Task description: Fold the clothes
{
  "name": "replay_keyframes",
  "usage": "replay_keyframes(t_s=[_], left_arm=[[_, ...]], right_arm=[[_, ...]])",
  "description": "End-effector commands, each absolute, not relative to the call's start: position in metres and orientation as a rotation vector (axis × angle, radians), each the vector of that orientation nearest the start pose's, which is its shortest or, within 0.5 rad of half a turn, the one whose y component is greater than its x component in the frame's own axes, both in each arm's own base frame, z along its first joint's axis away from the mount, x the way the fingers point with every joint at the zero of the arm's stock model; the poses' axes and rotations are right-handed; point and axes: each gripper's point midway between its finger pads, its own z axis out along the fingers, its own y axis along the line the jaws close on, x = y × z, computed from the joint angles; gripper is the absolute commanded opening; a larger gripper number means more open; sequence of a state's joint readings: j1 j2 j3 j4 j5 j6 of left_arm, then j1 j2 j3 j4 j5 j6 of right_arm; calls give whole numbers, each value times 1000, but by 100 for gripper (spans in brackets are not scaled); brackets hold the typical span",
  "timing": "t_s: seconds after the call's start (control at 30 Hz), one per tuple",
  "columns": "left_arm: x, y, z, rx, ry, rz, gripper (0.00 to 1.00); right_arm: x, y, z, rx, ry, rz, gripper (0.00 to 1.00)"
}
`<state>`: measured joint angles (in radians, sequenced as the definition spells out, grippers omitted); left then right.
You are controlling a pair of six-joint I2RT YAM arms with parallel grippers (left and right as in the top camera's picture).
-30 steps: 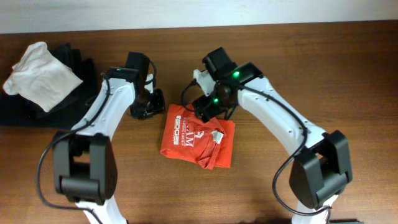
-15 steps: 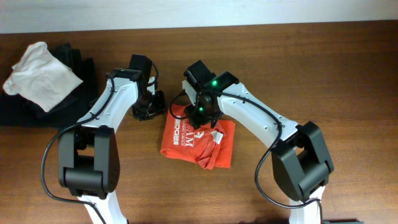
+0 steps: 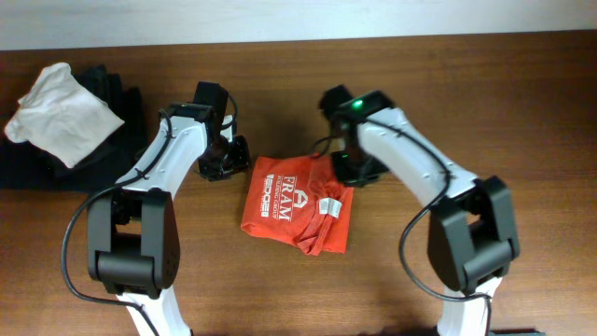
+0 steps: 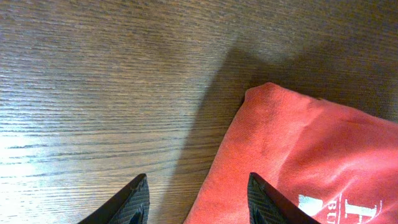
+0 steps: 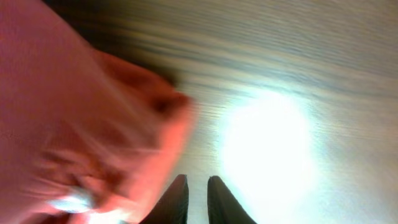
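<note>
A folded red shirt with white lettering lies on the wooden table between the two arms. My left gripper sits low at the shirt's upper left corner. In the left wrist view the left gripper is open, one finger over bare wood and the other over the red shirt, gripping nothing. My right gripper is at the shirt's upper right corner. The blurred right wrist view shows the right gripper with its jaws nearly together and empty, beside the red shirt.
A crumpled white garment lies on a pile of black clothes at the far left. A bright glare patch marks the wood in the right wrist view.
My right arm has swung from the middle of the shirt's top edge over to its upper right corner, and its jaws have closed. The left gripper has hardly moved.
</note>
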<state>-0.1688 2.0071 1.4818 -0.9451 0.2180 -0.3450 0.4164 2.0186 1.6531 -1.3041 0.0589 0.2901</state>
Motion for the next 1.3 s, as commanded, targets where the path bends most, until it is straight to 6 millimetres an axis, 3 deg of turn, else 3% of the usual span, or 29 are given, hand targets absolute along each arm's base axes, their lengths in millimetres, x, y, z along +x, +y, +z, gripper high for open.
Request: replay_keyframes(t_s=[0.0, 0.07, 0.13, 0.23, 0.27, 0.4, 0.53, 0.63, 0.67, 0.73, 0.83, 0.97, 1.23, 1.27], left_arm=[[382, -106, 35, -271, 3088, -382, 50], [382, -106, 35, -271, 3088, -383, 51], [382, -106, 35, -271, 3088, -382, 51], [382, -106, 35, -271, 3088, -382, 51], [382, -106, 35, -271, 3088, -382, 51], [382, -106, 35, -271, 3089, -383, 51], [382, -106, 35, -272, 3089, -383, 51], [382, -106, 35, -272, 3089, -383, 51], [382, -106, 35, -272, 3089, -383, 51], [382, -106, 35, -271, 3089, -383, 51], [382, -106, 35, -272, 3089, -383, 51], [381, -106, 35, -272, 3093, -382, 51], [380, -106, 35, -273, 3096, -381, 51], [380, -107, 35, -266, 3097, -399, 51]], right_arm=[[331, 106, 89, -84, 3222, -202, 25], [330, 104, 91, -55, 3235, -165, 27], [329, 114, 96, -76, 3245, -48, 28], [334, 161, 117, -225, 3170, 362, 29], [337, 172, 121, -253, 3136, 429, 33], [351, 189, 119, -267, 3062, 465, 43], [360, 197, 106, -274, 3051, 468, 42], [360, 190, 89, -263, 3095, 395, 39], [357, 187, 81, -229, 3125, 370, 34], [347, 183, 71, -177, 3182, 350, 5], [334, 173, 65, -164, 3240, 290, 4], [330, 141, 62, -79, 3264, -10, 4], [316, 113, 66, 24, 3312, -223, 4], [315, 109, 66, 48, 3316, -236, 12]])
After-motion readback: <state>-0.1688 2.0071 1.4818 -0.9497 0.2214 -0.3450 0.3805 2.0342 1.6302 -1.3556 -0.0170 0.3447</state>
